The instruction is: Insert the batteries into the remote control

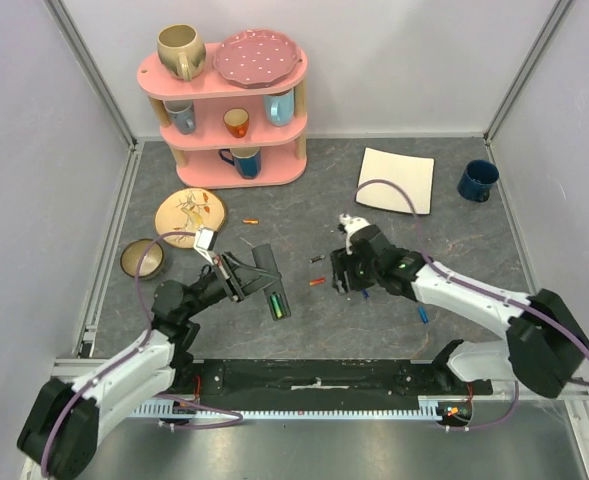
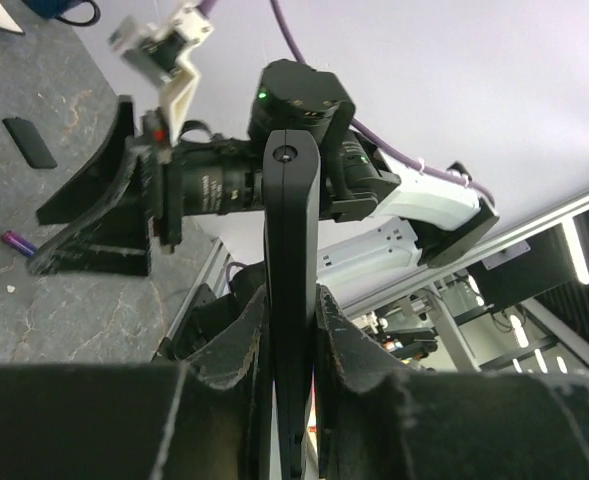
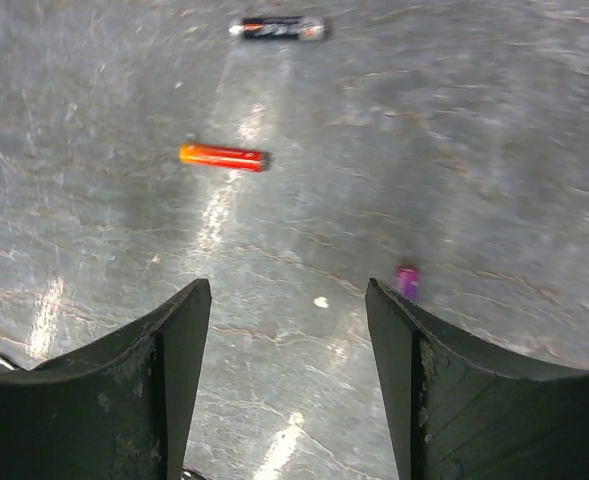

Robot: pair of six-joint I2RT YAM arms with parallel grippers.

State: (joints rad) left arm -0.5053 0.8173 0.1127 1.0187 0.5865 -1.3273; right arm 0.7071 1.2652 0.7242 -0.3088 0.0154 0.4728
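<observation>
My left gripper (image 1: 246, 274) is shut on the black remote control (image 1: 271, 288), held off the table; a green-yellow battery (image 1: 272, 303) sits in its near end. In the left wrist view the remote (image 2: 292, 200) stands edge-on between the fingers. My right gripper (image 1: 342, 272) is open and empty, low over the table. In the right wrist view an orange-red battery (image 3: 224, 157) and a black battery (image 3: 276, 28) lie ahead of it, and a purple battery (image 3: 407, 282) lies at its right fingertip. Another orange battery (image 1: 251, 221) and a blue battery (image 1: 423, 313) lie apart.
A pink shelf (image 1: 224, 100) with mugs and a plate stands at the back. A white square plate (image 1: 397, 180) and blue mug (image 1: 477, 180) are back right. A painted plate (image 1: 189, 213) and a bowl (image 1: 141, 259) are left. A small black flat piece (image 2: 29, 142) lies on the table.
</observation>
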